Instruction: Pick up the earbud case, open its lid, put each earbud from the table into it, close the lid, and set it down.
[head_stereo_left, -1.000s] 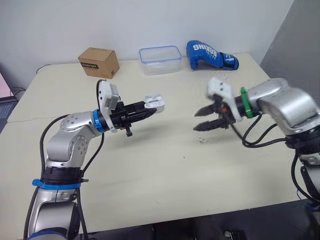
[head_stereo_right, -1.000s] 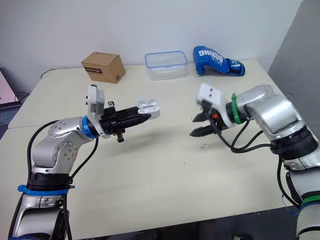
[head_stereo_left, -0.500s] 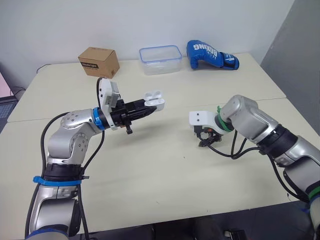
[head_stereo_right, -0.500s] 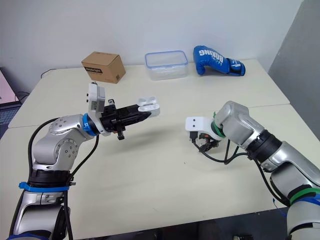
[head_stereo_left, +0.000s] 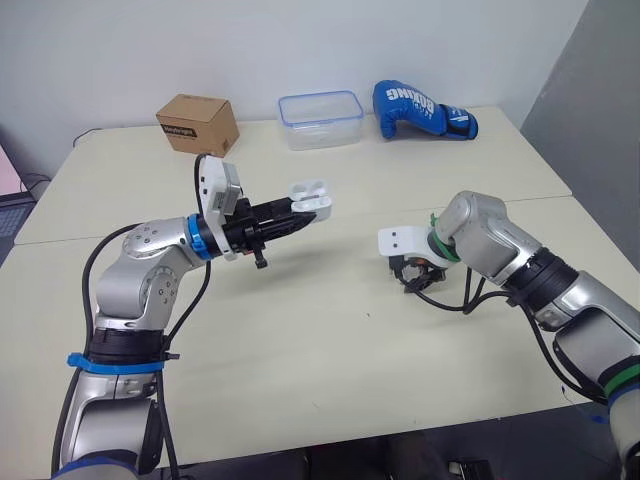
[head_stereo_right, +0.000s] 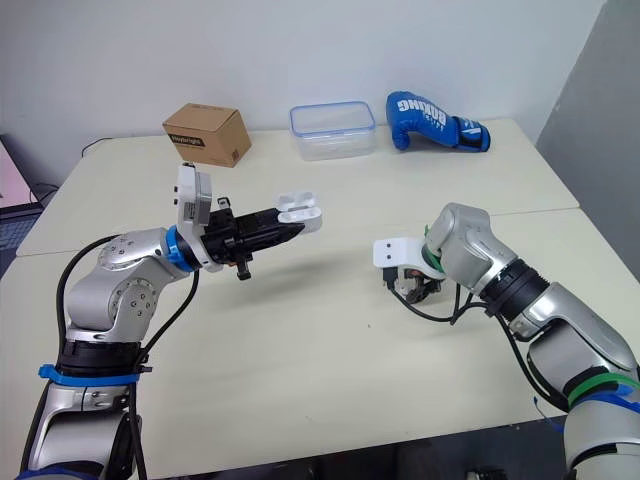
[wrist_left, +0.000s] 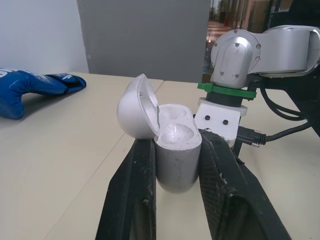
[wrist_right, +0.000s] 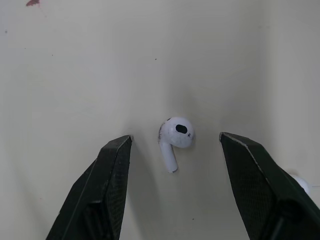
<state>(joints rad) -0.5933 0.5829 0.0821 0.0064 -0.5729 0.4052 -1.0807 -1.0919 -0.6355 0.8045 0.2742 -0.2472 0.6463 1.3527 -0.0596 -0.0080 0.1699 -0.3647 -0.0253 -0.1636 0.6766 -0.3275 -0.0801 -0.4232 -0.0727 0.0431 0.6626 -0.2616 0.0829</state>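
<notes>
My left gripper (head_stereo_left: 303, 212) is shut on the white earbud case (head_stereo_left: 311, 196) and holds it above the table's middle-left. The case (wrist_left: 172, 150) stands upright between the black fingers (wrist_left: 135, 170) with its lid hinged open and its two wells empty. My right gripper (head_stereo_left: 412, 281) points straight down at the table on the right, open. In the right wrist view a white earbud (wrist_right: 174, 136) lies on the table between the two spread fingertips (wrist_right: 116, 155), touching neither. A second small white piece (wrist_right: 301, 183), possibly the other earbud, peeks out behind one finger.
Along the far edge of the beige table (head_stereo_left: 330, 340) stand a cardboard box (head_stereo_left: 198, 123), a clear plastic container with a blue rim (head_stereo_left: 320, 118) and a blue boxing glove (head_stereo_left: 420, 108). The table's front edge runs close below both arms.
The right arm swung from holding its gripper level above the table to pointing it down over the earbud, then stayed nearly still. The left gripper kept the open case, drifting slightly.
</notes>
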